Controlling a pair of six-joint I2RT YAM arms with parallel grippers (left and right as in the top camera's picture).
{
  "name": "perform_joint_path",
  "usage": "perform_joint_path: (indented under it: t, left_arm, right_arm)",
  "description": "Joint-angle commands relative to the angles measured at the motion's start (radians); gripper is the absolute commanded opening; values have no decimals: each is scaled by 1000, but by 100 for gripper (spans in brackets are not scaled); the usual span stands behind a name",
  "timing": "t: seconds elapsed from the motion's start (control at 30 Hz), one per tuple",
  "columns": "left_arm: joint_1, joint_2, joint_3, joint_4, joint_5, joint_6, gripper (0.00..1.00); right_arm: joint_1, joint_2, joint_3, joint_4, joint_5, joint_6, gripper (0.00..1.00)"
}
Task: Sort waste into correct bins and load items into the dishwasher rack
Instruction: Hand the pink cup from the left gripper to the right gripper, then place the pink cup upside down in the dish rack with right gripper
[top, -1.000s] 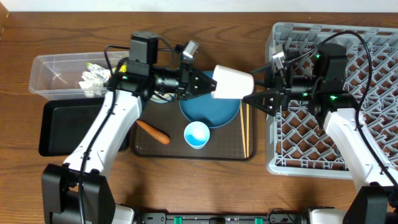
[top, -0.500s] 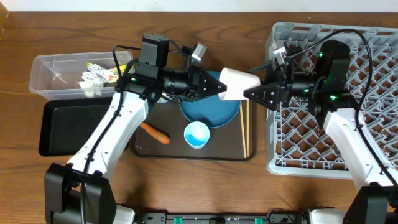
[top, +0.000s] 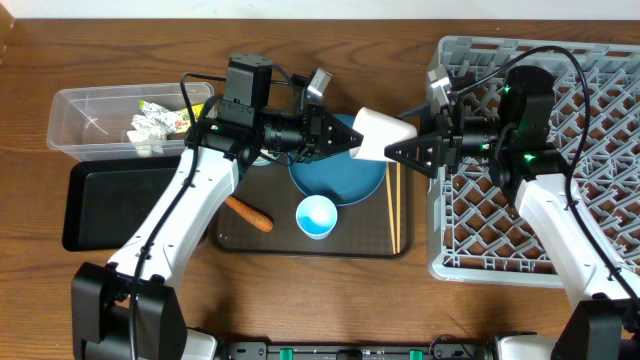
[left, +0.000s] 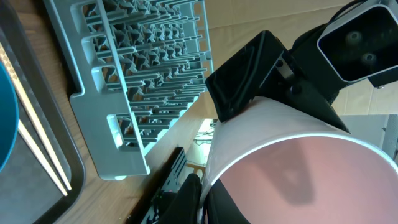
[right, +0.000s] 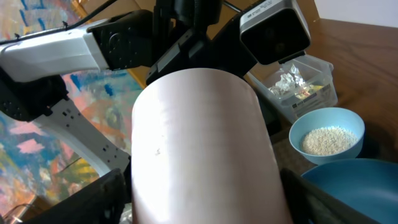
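Overhead: the pale pink cup (top: 382, 134) lies on its side in mid-air, its long axis running from arm to arm. The left gripper (top: 345, 140) clamps its mouth, its base sits just inside the right gripper (top: 400, 150), and the dishwasher rack (top: 436, 235) is behind that gripper.

Left wrist: the rim is pinched — the interior shows.

Right wrist: the fingers (right: 99, 196) flank the cup's wall — I cannot tell whether they touch it.

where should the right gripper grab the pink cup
Probably at the base end of the cup, fingers across its side wall, coming level from the rack side. It lies sideways in the air, mouth toward the left gripper, which pinches the rim, so only the base half is free for the right gripper.
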Motion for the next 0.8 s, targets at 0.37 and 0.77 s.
perform_joint_path:
  t: [0.37, 0.77]
  left_arm:
    - [9, 7, 8, 14, -24, -4, 22]
    - [169, -31, 8, -288, -405, 348, 28]
  right_arm:
    - [21, 1, 11, 0, 15, 49, 63]
    - [-46, -15, 11, -92, 407, 136, 57]
